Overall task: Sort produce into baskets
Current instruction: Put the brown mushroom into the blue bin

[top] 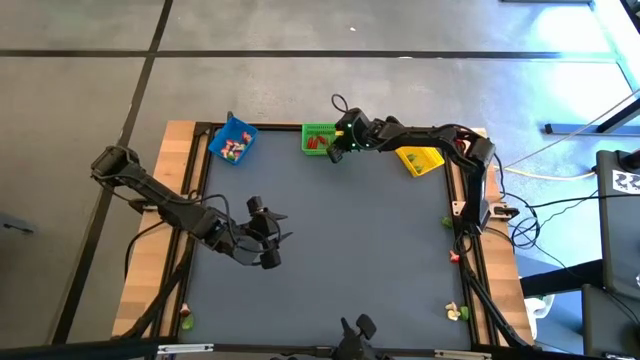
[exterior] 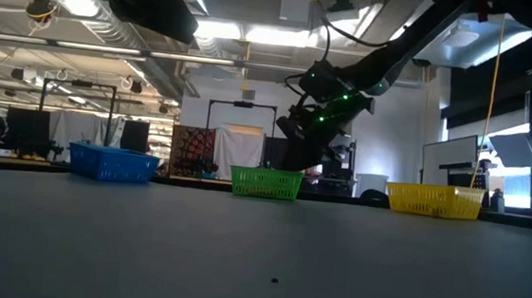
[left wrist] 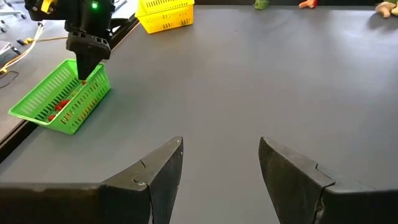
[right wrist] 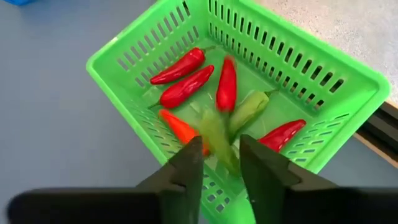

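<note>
My right gripper hangs over the near end of the green basket, pointing down into it, its fingers apart. A blurred green pepper shows between the fingertips, just above the basket's floor. Several red peppers and one green pepper lie inside. The green basket stands at the table's far edge between the blue basket, which holds small red and whitish pieces, and the yellow basket. My left gripper waits open above the table's middle left, holding nothing. My right gripper comes slanting down from above with the green pepper's lower part between its fingers, the pepper standing steeply with its upper end over the basket floor. The pepper is blurred and narrower than the gap; whether a finger touches it, I cannot tell.
Loose produce lies near the table's right edge: a red piece and a whitish piece. A green piece lies at the near left corner. The dark mat between the arms is bare. A black frame rims the mat.
</note>
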Controlling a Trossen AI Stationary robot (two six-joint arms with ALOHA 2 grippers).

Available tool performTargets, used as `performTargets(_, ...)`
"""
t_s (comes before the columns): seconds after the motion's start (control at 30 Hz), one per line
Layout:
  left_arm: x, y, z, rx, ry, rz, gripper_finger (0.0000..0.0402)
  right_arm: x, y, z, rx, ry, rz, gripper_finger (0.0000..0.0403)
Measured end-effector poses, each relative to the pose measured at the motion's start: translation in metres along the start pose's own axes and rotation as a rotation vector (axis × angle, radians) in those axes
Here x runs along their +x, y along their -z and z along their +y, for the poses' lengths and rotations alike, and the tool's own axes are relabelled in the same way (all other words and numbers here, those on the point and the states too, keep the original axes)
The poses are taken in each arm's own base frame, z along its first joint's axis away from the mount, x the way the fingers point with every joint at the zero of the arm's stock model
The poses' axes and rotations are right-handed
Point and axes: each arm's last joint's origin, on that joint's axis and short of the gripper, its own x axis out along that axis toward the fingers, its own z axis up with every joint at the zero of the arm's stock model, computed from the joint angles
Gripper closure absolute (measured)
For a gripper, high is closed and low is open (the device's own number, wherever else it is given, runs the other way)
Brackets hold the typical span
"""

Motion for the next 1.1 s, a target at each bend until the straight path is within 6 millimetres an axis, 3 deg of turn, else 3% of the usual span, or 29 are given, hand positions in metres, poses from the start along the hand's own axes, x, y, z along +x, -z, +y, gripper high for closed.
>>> performTargets(0.2,0.000,0.000,0.000,-0.005,0.000,0.000,0.0194,0.000,-0.001,0.001,-0.018,-0.030,0.007,0.0255)
performTargets(0.37,0.000,0.000,0.000,-0.033,0.000,0.000,0.0194,-0.009,-0.015,0.015,-0.071,-0.109,0.031,0.0255)
performTargets(0.57,0.000,0.001,0.000,-0.036,0.000,0.005,0.0194,-0.037,-0.029,0.062,-0.218,-0.215,0.056,0.0264)
performTargets(0.67,0.000,0.001,-0.001,-0.036,0.026,0.017,0.0194,-0.053,-0.027,0.089,-0.284,-0.263,0.053,0.0264)
performTargets(0.83,-0.003,0.003,-0.006,-0.034,0.131,0.066,0.0194,-0.080,0.000,0.142,-0.434,-0.361,0.143,0.0264)
performTargets(1.1,-0.019,0.012,-0.022,-0.058,0.273,0.118,0.0194,-0.107,0.076,0.226,-0.665,-0.470,0.259,0.0265)
